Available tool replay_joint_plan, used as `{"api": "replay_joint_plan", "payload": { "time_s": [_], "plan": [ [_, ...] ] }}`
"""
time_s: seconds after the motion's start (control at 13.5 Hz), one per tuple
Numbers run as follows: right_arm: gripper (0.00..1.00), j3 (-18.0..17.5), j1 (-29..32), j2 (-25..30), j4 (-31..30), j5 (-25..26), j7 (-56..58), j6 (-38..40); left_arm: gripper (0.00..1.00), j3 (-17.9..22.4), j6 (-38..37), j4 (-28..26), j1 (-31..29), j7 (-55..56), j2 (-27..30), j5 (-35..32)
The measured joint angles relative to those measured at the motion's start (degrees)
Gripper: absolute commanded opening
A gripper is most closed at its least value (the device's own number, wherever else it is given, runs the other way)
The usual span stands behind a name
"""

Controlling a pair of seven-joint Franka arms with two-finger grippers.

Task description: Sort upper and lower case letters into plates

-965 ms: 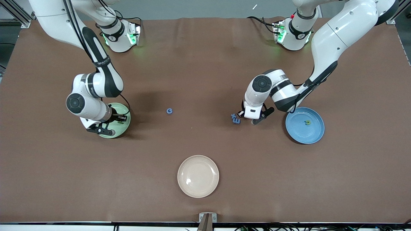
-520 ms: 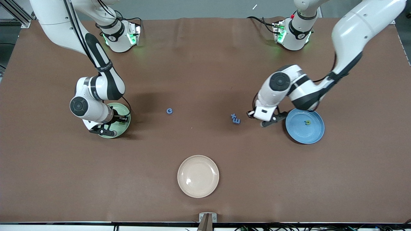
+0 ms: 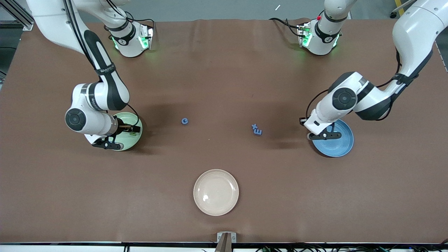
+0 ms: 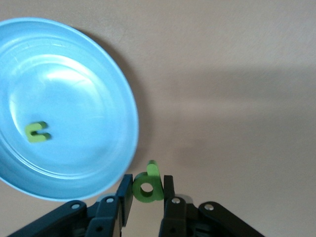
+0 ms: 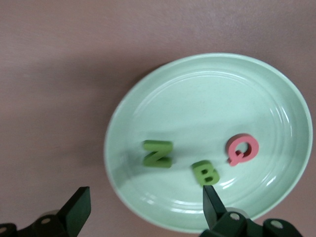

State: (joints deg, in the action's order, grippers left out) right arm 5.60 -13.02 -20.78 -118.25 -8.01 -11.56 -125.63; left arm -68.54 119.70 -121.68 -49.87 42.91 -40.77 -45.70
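Note:
My left gripper (image 3: 323, 135) is shut on a small green lowercase letter (image 4: 147, 186), just over the edge of the sky blue plate (image 3: 341, 142) that faces the table's middle. That plate (image 4: 79, 84) holds one green letter (image 4: 37, 132). My right gripper (image 3: 123, 135) hangs open over the pale green plate (image 3: 135, 138). Nothing is between the right gripper (image 5: 145, 207) fingers. In the green plate (image 5: 207, 103) lie a green N (image 5: 158, 153), a green B (image 5: 205, 173) and a pink Q (image 5: 242, 149).
A blue c (image 3: 184, 121) and a blue E with a small blue piece beside it (image 3: 257, 130) lie on the brown mat between the two plates. A cream-beige plate (image 3: 216, 192) with nothing in it sits nearer the front camera.
The left arm has swung from beside the blue E over to the blue plate's edge, still shut on the green letter. The right gripper has opened over the green plate.

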Motion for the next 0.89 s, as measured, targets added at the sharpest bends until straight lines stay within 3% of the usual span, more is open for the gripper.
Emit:
{"api": "replay_joint_plan", "payload": {
  "time_s": [0.37,0.89],
  "plan": [
    [1.0,-0.9,-9.7,1.0,-0.1,0.0,-15.7,-1.0,0.18,2.7,0.7,-1.0,-2.1,-9.4,-0.2,-6.1],
    [1.0,-0.9,-18.1,-0.4,-1.6,0.0,-29.3,-10.6,0.18,6.9,4.5,-2.5,-2.1,-12.5,-1.4,-9.3]
  ]
}}
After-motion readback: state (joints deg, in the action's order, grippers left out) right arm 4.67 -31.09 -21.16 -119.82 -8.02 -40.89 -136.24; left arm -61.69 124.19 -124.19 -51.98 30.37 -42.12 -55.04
